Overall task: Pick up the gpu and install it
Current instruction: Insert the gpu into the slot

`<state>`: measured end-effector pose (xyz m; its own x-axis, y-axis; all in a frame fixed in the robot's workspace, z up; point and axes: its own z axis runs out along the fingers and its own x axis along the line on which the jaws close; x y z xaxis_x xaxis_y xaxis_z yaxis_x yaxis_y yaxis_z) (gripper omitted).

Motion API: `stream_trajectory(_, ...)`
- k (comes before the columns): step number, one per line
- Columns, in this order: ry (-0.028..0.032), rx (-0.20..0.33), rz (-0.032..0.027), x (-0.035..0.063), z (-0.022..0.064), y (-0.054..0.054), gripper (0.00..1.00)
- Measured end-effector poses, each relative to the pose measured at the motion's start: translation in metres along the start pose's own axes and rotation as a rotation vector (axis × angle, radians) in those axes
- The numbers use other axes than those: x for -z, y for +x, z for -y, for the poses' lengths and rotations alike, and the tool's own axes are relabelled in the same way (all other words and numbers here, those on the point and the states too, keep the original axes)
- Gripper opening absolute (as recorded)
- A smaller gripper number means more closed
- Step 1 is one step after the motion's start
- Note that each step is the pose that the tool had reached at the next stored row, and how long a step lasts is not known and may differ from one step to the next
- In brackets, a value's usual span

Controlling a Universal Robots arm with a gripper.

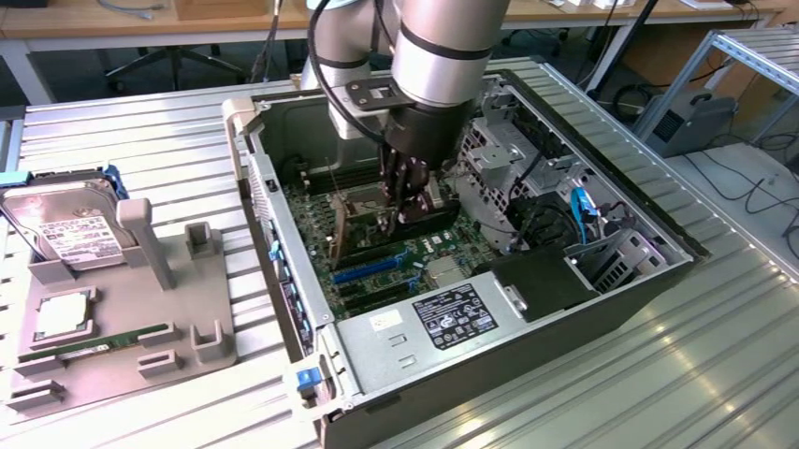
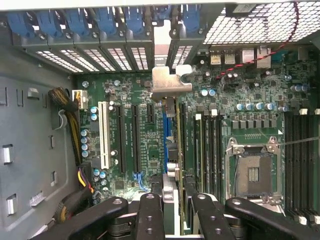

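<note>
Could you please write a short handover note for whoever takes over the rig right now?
Gripper: down inside the open PC case, shut on the gpu, which it holds edge-on over the motherboard.
Gpu: its silver bracket is at the rear slot openings and the card runs along the blue expansion slot; it is not yet seated.
Holder tray, outside the case on the exterior view's left: hard drive and memory stick sit there.
Done: gpu picked up and brought into the case.
Left: line the card up with the slot, press it in and release.
</note>
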<state>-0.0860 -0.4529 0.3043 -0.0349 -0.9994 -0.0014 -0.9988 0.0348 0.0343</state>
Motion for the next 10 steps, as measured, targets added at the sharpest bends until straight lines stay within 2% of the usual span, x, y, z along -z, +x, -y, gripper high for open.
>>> stream_trajectory(4, 0.0005, -0.001, -0.0146, -0.0035, -0.0047, 0.0002, 0.27)
stream_trajectory(7, 0.0006, -0.002, -0.0175, -0.0063, -0.006, 0.0002, 0.27)
stream_trajectory(10, 0.0008, -0.01, -0.0251, -0.0091, -0.0071, -0.0001, 0.27)
